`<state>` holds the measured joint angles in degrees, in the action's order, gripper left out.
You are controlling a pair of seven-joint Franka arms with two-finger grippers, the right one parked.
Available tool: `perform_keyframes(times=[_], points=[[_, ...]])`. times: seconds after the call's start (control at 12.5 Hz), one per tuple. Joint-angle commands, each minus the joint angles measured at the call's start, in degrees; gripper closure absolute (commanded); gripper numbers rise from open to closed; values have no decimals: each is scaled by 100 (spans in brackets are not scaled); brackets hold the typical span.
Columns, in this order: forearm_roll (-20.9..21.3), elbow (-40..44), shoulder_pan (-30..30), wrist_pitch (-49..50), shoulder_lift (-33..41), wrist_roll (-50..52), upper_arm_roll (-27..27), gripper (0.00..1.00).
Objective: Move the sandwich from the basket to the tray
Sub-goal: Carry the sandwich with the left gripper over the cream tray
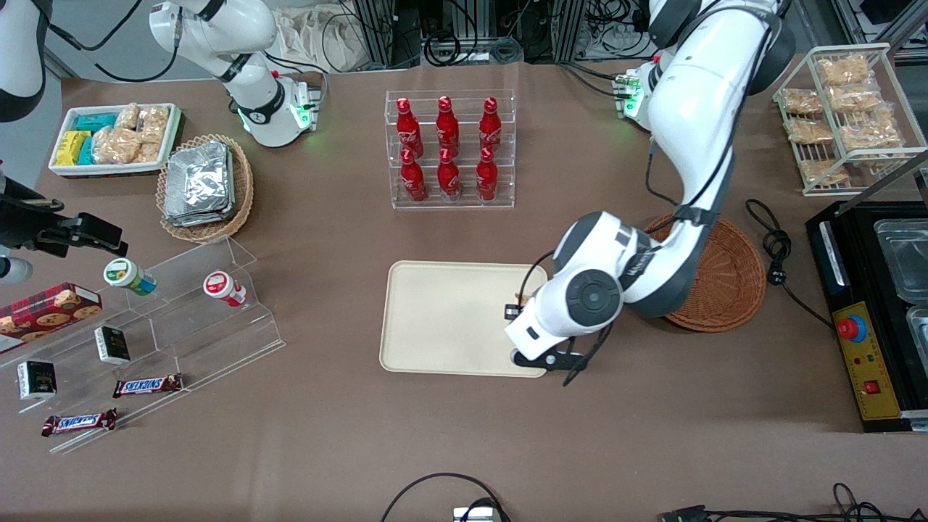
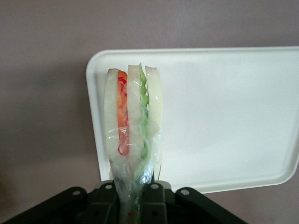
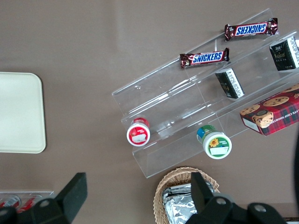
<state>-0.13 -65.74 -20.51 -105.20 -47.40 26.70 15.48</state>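
Note:
My left gripper [image 2: 133, 192] is shut on the lower tip of the sandwich [image 2: 133, 116], a plastic-wrapped wedge of pale bread with orange-red and green layers, held upright on edge. It hangs above the corner of the cream tray [image 2: 224, 116]. In the front view the gripper [image 1: 522, 304] is mostly hidden under the wrist, over the edge of the tray [image 1: 442, 319] nearest the working arm's end. The reddish-brown wicker basket [image 1: 728, 283] sits beside the tray, partly covered by the arm, and no sandwich shows in it.
A clear rack of red bottles [image 1: 449, 148] stands farther from the camera than the tray. A clear tiered stand [image 1: 145, 326] with snacks, a tan basket of foil packs [image 1: 205, 187] and a white bin [image 1: 116, 138] lie toward the parked arm's end. A black device [image 1: 877, 312] and cable [image 1: 776, 246] lie beside the basket.

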Motion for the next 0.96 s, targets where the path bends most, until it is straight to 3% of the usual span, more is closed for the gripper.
perform_keyframes(times=[0.0,0.32,0.48,0.56,0.64,0.72,0.88], points=[[92,-324,3,-201,29,89,-27,100],[153,-904,-163,-1053,-15,90,-63,98],[355,-1011,-164,-1116,3,98,-63,70],[347,-1072,-155,-1108,20,116,-63,50],[356,-1081,-146,-1099,29,212,-63,45],[356,-1082,-146,-1090,38,282,-63,0],[347,-1082,-111,-1046,108,292,-63,0]])
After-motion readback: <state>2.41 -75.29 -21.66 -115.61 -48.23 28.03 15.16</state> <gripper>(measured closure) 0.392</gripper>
